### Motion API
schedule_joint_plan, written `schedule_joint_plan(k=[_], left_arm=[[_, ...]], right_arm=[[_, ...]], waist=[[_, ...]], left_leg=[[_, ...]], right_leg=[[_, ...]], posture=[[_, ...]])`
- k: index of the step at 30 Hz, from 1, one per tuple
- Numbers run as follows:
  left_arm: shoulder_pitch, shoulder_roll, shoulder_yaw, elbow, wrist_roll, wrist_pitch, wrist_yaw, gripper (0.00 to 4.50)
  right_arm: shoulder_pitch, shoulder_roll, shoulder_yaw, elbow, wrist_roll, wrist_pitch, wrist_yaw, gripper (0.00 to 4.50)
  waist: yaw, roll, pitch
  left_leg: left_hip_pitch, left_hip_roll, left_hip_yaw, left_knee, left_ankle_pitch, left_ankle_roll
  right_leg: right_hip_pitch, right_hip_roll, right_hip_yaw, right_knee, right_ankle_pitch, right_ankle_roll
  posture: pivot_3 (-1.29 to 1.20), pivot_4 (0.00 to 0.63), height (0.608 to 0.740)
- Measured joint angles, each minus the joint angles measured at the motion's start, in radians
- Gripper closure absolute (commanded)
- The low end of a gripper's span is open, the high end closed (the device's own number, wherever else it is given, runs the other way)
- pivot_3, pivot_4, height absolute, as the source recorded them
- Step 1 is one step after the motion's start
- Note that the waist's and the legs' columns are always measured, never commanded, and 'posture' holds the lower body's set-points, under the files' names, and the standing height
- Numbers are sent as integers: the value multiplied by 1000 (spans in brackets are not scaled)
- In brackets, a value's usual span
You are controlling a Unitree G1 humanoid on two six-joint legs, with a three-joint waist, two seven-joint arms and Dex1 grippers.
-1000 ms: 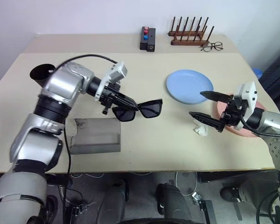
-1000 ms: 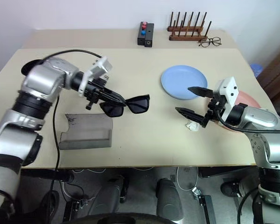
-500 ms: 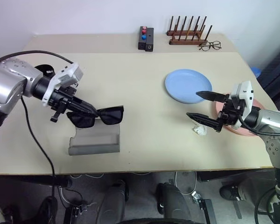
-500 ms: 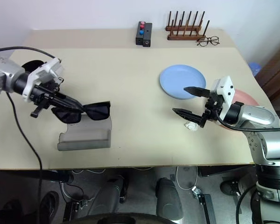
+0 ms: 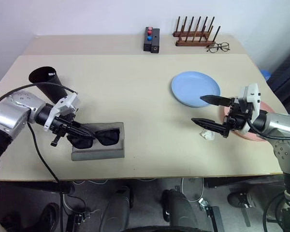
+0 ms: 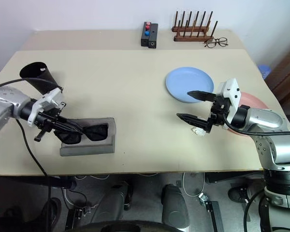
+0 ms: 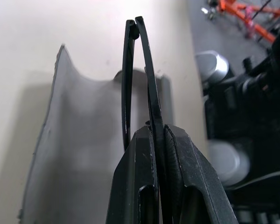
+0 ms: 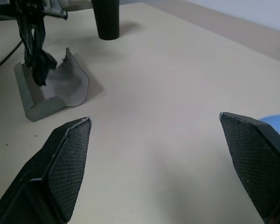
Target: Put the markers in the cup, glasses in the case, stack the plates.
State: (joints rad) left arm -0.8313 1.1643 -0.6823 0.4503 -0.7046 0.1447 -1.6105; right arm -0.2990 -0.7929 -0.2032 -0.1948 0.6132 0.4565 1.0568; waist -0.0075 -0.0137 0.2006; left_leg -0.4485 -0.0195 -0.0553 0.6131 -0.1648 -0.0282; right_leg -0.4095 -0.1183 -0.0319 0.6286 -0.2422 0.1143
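Over the front left part of the table [image 5: 150,96], the left gripper [image 5: 79,129] is clenched on the middle of the sunglasses [image 5: 97,137] and holds them directly above the open grey case [image 5: 97,150], with the lenses low over its trough and not yet let go; whether they already touch the lining cannot be told. In my judgement the glasses step is near its end: lowering, release and closing of the flap are left. The right gripper [image 5: 210,112] hangs with its fingers spread wide and grasps nothing, above the table between the light blue plate [image 5: 195,89] and the pink plate [image 5: 258,126], which lie side by side, not stacked. A small white scrap [image 5: 207,135] lies just below this gripper. The black cup [image 5: 47,82] stands behind the case, near the left arm; a marker cannot be made out, so that step cannot be judged. At the far edge stand a black box with red and blue buttons [image 5: 152,39], a wooden rack [image 5: 195,37] and wire-framed spectacles [image 5: 219,47], well apart from the work. Nothing blocks the case.
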Motion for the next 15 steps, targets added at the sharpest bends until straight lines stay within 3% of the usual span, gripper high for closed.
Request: schedule_joint_plan(k=[15], left_arm=[[0, -99, -60, 118, 12, -73, 0, 4482]], right_arm=[[-1, 0, 0, -22, 0, 19, -25, 0]], waist=[[-2, 0, 0]], left_leg=[[0, 0, 0, 0, 0, 0]], right_leg=[[0, 0, 0, 1, 0, 0]], posture=[[0, 150, 740]])
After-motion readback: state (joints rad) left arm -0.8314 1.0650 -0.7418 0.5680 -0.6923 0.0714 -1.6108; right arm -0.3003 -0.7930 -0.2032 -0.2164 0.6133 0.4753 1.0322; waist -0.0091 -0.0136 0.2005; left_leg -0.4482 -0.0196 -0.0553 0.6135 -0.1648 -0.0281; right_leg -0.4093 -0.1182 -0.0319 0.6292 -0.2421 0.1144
